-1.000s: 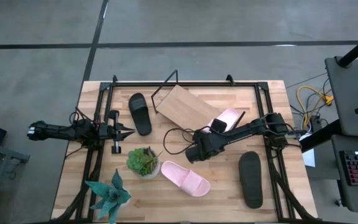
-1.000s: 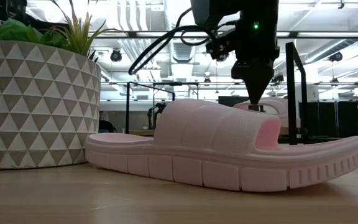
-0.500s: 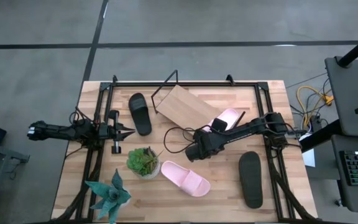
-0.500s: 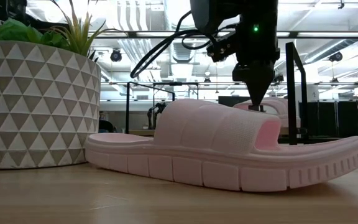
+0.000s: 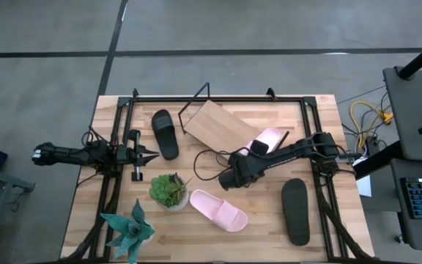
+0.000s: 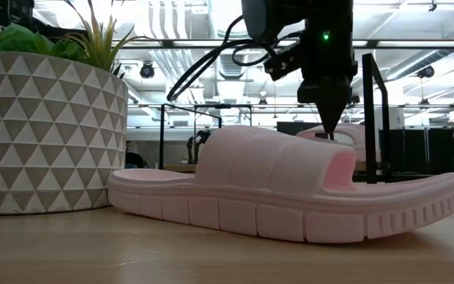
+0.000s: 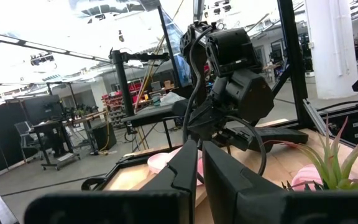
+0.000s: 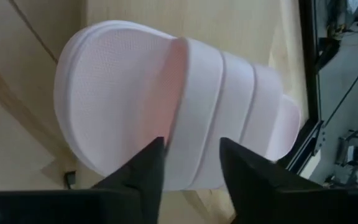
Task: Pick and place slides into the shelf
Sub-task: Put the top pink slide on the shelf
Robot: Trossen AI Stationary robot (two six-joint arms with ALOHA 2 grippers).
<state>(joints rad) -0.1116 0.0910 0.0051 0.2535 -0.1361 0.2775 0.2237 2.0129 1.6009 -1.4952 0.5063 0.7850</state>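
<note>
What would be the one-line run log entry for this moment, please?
left gripper: shut, waiting at table's left edge | right gripper: open, straddling strap of pink slide | shelf: one pink slide on it

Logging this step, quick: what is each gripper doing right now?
Left gripper: shut, empty, parked at the table's left side.
Right gripper: open, astride the pink slide.

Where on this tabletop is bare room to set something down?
Bare wood lies between the pale pink slide sandal and the black slide sandal, and along the front edge. Crowded: around the slanted light-wood shelf, the right gripper and the potted plants.
</note>
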